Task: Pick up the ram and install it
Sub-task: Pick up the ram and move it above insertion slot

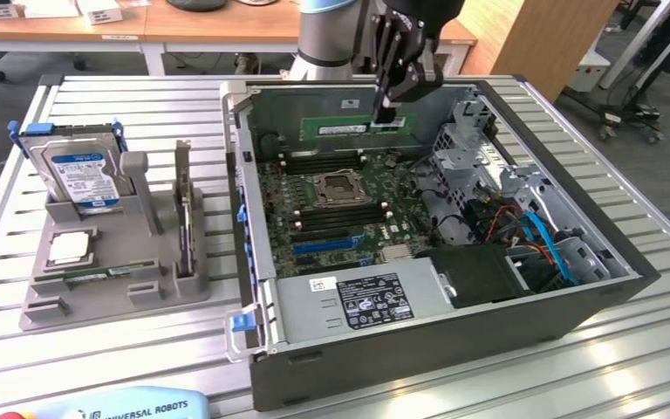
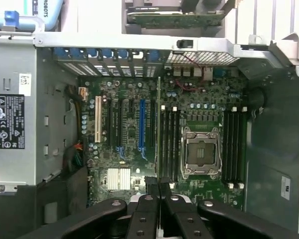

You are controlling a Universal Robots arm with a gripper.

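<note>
My gripper (image 1: 389, 115) hangs over the far side of the open computer case (image 1: 614, 262), shut on the ram (image 1: 338, 128). The ram is a long thin green stick, held level and on edge above the motherboard (image 1: 311, 205). In the wrist view the two black fingers (image 2: 148, 199) pinch the ram (image 2: 158, 124), which shows edge-on as a thin line. That line runs alongside the black memory slots (image 2: 169, 144) next to the CPU socket (image 2: 202, 152). The stick is still clear of the board.
A power supply (image 1: 358, 301) fills the case's near corner, with drive cages and blue cables (image 1: 544, 240) at the exterior view's right. A grey holder (image 1: 114, 279) on the slatted table at the exterior view's left carries a hard drive (image 1: 79, 175) and a chip (image 1: 70, 249).
</note>
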